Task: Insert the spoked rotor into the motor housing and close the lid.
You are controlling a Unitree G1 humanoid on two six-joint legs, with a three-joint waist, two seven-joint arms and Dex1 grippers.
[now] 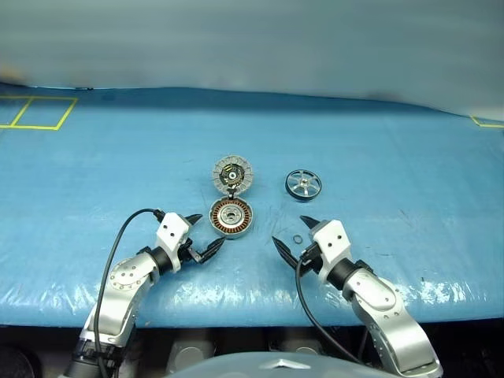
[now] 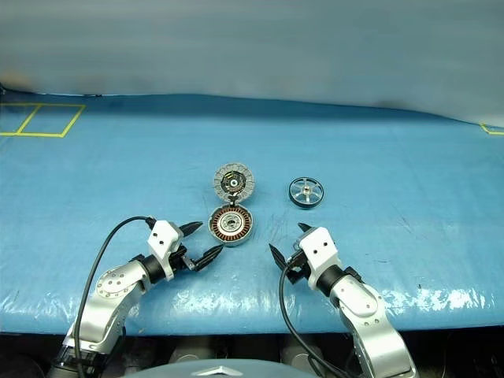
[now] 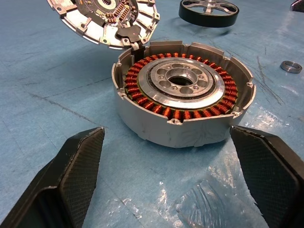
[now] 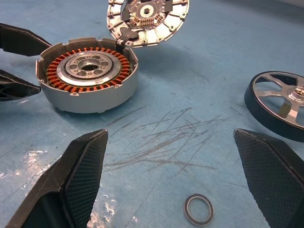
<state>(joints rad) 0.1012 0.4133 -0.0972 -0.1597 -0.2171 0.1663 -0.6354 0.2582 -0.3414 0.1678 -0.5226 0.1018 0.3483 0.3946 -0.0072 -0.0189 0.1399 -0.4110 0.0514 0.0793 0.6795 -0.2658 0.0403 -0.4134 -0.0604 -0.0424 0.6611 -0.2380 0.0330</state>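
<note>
- My left pincer (image 1: pixel 208 235) hovers just beside the motor housing (image 1: pixel 231 216), fingers spread apart and empty; my right pincer (image 1: pixel 293 236) hangs on the housing's other side, also spread apart and holding nothing.
- The spoked rotor (image 1: pixel 303 185) lies flat on the blue surface (image 1: pixel 394 197), beyond and to the right of the housing, apart from it. Nothing is inserted yet.
- The lid (image 1: pixel 233 174) stands swung open behind the housing, ribbed face up, joined at the hinge.
- Risk: a small black ring (image 1: pixel 297 240) lies between the fingers of my right pincer. I judge I could pinch it by mistake, or nudge it under the rotor.
- Risk: the rotor lies flat, so my fingers may slip off its dark rim and skid it away from the housing.
- Risk: lowered tilted, the rotor could jam on the copper windings (image 3: pixel 156 107) or scrape them.
- Risk: reaching past the housing, an arm could knock the open lid shut before the rotor is in.
- Risk: the housing looks unclamped; a sideways push may slide it.
</note>
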